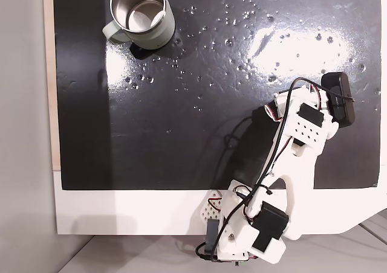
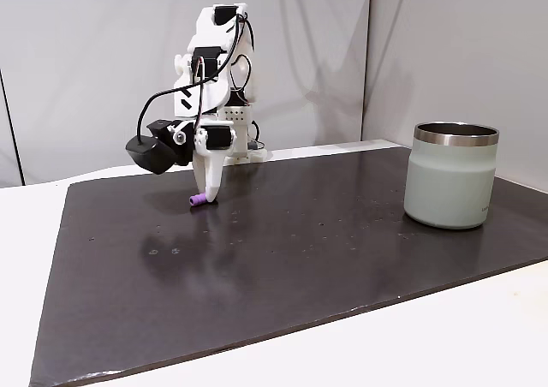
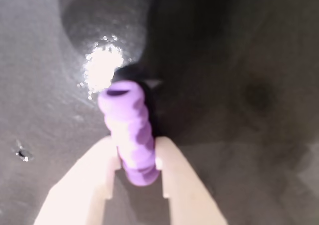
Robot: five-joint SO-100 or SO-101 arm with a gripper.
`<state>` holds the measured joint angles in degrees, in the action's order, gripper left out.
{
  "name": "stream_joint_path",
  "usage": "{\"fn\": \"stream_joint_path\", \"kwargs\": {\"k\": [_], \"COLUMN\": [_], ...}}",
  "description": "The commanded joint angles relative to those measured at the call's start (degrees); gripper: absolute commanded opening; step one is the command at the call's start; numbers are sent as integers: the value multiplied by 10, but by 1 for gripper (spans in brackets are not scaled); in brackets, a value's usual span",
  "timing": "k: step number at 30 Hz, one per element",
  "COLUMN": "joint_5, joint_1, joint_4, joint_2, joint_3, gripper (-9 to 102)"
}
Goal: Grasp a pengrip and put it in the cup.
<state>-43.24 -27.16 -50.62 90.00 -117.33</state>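
Since the pengrip (image 3: 132,135) is such a tiny soft thing, the gripper (image 3: 137,158) has it pinched right at its lower end, both white fingertips (image 3: 107,160) pressed against the purple rubber in the wrist view. So the jaws are closed on it, and most of the ribbed tube sticks out past the tips, hollow end turned toward the camera.

From the side fixed view the pengrip (image 2: 197,199) sits at the bottom of the gripper (image 2: 204,195), right down at the black mat (image 2: 282,267). I can't tell if it's touching the mat or just off it. My guess is the grasp has only just been made and the lift hasn't happened yet.

Pose-wise, the arm is folded up tall near its base with the gripper pointing almost straight down, which makes sense for picking something lying flat. In the top-down fixed view the arm (image 1: 302,134) reaches over the right part of the mat, while the cup (image 1: 142,14) stands upright at the far upper left corner, well apart. So there's a long carry ahead across the mat, and with that shallow end grip the rubber could squirm out.
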Motion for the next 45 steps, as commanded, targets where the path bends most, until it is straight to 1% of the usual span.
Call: {"fn": "stream_joint_path", "kwargs": {"k": [1, 7, 11, 17, 22, 27, 34, 41, 45], "joint_5": [31, 62, 90, 135, 180, 238, 316, 383, 419], "joint_1": [5, 23, 52, 114, 192, 272, 363, 456, 501], "joint_4": [-66, -177, -239, -323, -377, -402, -462, -479, -503], "joint_2": [32, 49, 49, 56, 66, 51, -45, -90, -142], "joint_3": [55, 200, 295, 403, 481, 555, 702, 767, 840], "gripper": [0, 0, 0, 0, 0, 0, 0, 0, 0]}}
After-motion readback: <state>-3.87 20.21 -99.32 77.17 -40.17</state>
